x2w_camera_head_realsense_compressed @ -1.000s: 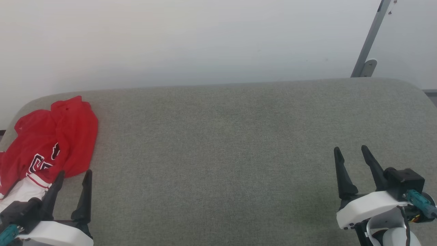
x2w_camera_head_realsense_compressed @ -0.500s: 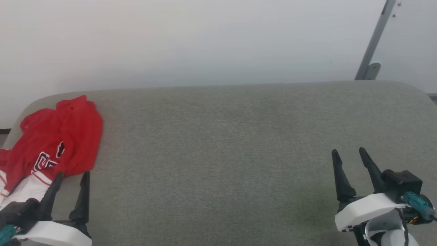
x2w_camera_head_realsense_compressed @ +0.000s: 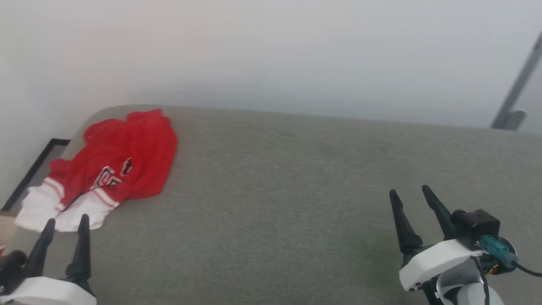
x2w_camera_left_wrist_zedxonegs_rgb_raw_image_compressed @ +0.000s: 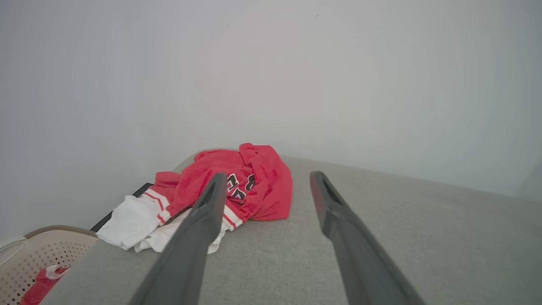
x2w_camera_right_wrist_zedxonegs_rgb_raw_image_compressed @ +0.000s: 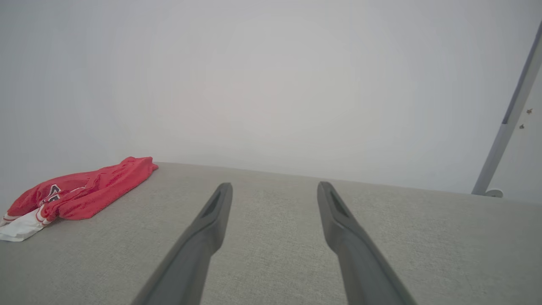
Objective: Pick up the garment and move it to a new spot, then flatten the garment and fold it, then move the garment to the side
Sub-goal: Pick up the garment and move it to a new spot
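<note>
The garment [x2w_camera_head_realsense_compressed: 123, 163], a red shirt with white sleeves and dark lettering, lies crumpled at the far left end of the grey cushioned surface [x2w_camera_head_realsense_compressed: 288, 186]. In the left wrist view the garment [x2w_camera_left_wrist_zedxonegs_rgb_raw_image_compressed: 258, 186] sits just beyond my fingers. My left gripper [x2w_camera_head_realsense_compressed: 65, 220] is open at the lower left, its tips just short of the white sleeves and apart from them. My right gripper [x2w_camera_head_realsense_compressed: 410, 191] is open at the lower right, far from the shirt, with nothing between its fingers. The garment [x2w_camera_right_wrist_zedxonegs_rgb_raw_image_compressed: 84, 190] appears low at the far left in the right wrist view.
A pale perforated basket [x2w_camera_left_wrist_zedxonegs_rgb_raw_image_compressed: 46, 254] with a red item inside stands off the surface's left end. A plain white wall [x2w_camera_head_realsense_compressed: 271, 55] backs the surface. A grey metal bar [x2w_camera_head_realsense_compressed: 514, 101] leans against the wall at the far right.
The head camera has turned left, so the whole picture shifted right and more of the shirt's white sleeves shows. Both grippers stay open.
</note>
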Controlling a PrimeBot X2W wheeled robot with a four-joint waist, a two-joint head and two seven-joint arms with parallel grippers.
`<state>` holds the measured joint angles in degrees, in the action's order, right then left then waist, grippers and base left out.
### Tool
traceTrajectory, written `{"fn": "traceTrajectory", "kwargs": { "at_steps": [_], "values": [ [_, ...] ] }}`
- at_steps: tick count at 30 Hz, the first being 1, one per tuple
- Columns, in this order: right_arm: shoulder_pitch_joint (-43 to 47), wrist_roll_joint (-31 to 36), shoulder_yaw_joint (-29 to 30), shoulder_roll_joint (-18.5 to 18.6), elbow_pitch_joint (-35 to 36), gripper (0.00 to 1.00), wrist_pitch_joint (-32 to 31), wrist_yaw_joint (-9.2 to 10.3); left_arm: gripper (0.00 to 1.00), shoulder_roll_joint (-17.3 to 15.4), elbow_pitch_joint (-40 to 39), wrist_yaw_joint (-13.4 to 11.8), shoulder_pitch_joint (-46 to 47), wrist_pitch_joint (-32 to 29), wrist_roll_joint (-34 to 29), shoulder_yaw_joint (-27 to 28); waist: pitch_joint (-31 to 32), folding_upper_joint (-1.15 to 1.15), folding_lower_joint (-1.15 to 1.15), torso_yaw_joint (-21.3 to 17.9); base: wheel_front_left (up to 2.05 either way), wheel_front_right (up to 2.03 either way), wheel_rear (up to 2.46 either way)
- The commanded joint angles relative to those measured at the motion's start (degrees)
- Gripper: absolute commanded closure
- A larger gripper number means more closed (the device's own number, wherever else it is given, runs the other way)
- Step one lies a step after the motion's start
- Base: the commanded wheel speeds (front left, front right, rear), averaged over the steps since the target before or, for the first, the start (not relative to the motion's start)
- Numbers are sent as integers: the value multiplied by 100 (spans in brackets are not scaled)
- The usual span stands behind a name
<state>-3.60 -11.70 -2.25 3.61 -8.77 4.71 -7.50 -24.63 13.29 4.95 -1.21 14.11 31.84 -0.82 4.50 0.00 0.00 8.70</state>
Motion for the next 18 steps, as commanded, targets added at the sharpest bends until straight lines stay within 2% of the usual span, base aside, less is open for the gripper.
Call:
{"fn": "traceTrajectory", "kwargs": {
  "at_steps": [1,11,18],
  "values": [
    [-55,-49,-77,10,-33,0,3,2,0,-48,-35,-51,-73,-16,47,58,69,0,0,235,0,0,0],
    [-134,-169,-369,36,-194,0,74,2,0,-147,-153,-158,-249,-123,167,172,160,0,0,766,0,0,0],
    [-160,-201,-410,54,-270,0,109,2,0,-126,-261,-247,-343,-179,214,191,176,0,0,956,0,0,0]
  ]
}}
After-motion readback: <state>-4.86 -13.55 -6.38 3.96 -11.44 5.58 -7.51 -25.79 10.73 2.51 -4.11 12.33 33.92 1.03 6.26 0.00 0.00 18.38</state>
